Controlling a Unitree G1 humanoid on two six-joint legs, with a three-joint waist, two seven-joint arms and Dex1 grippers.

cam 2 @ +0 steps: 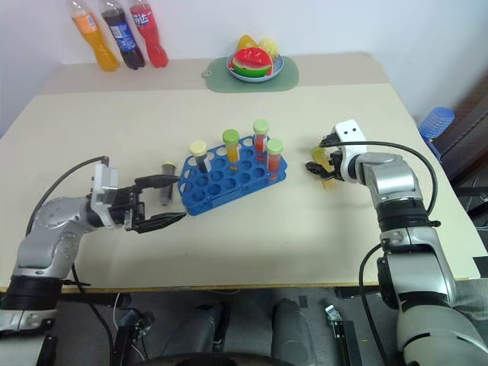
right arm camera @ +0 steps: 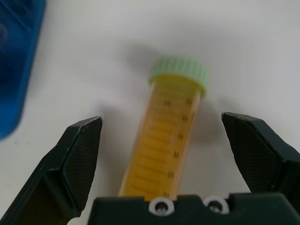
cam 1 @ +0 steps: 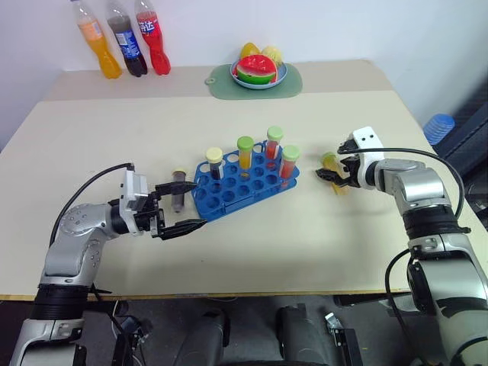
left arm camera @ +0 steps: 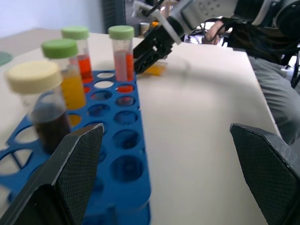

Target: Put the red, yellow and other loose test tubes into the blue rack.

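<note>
Grippers first, being nearest. Left gripper [cam 1: 181, 206] hangs low over the table [cam 1: 305, 236], its two black fingers spread wide and holding nothing, pointed sideways at the near end of the blue rack [cam 1: 236, 187]. A dark-liquid tube with a cream cap [cam 1: 178, 191] lies on the table below those fingers and just beside the rack, outside its holes, but this gripper isn't lined up to take it.

Right gripper [cam 1: 333, 174], off to the rack's other side, tilts down with its fingers also spread wide. The wrist view shows a loose yellow tube with a green cap [right arm camera: 164, 140] lying flat on the table between the two open pads, neither pad touching it. That straddling pose looks like the setup for closing on the tube's body.

In the rack, four capped tubes already stand upright, mostly along the far side: one cream-capped and three green-capped.

Beyond, at the table's far edge, sit a fruit plate [cam 1: 259, 72] on a green mat [cam 1: 293, 82] and three soda bottles [cam 1: 122, 38].
</note>
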